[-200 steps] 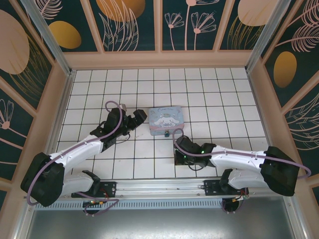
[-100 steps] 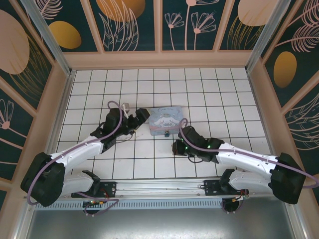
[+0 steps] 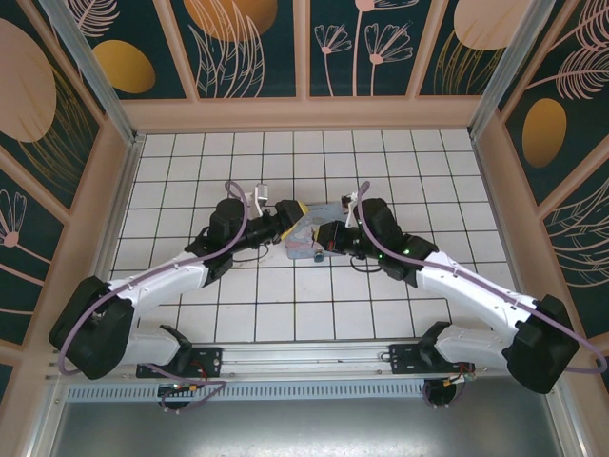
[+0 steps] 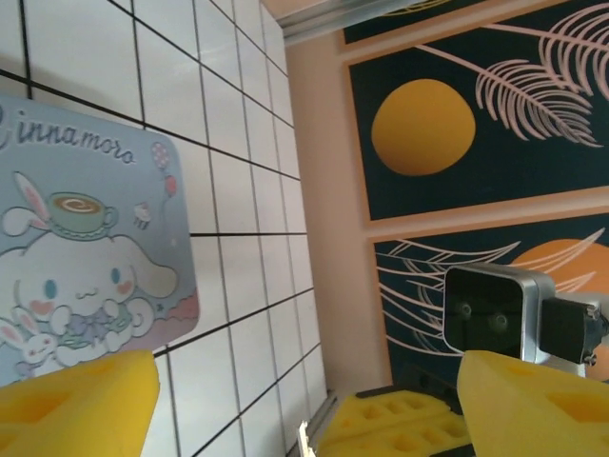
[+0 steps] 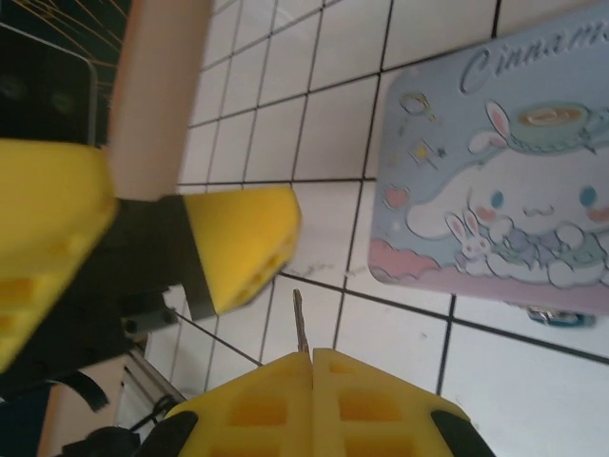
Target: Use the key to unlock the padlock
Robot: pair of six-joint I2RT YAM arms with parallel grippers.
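White tiled table [image 3: 190, 162] carries the Cinnamoroll tin [image 5: 495, 209]; the padlock [image 5: 557, 316] lies just beside its near edge. Over it the left gripper [image 4: 304, 386] — fingers apart — faces the right gripper [image 5: 312, 367], whose 2 fingers are clamped on the key [image 5: 299, 319]. This looks like a hand-over: the left should close squarely on the blade before the right lets go — thin metal slips.

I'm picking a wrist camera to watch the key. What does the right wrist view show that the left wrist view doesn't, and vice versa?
Right wrist view: a blue sliver of the padlock by the edge of the tin. Left wrist view: the wall's orange disc and a silver camera block. Both: the key poking out of the shut right gripper, the tin, the white tiled floor, and yellow fingers of both grippers, the left gripper open.
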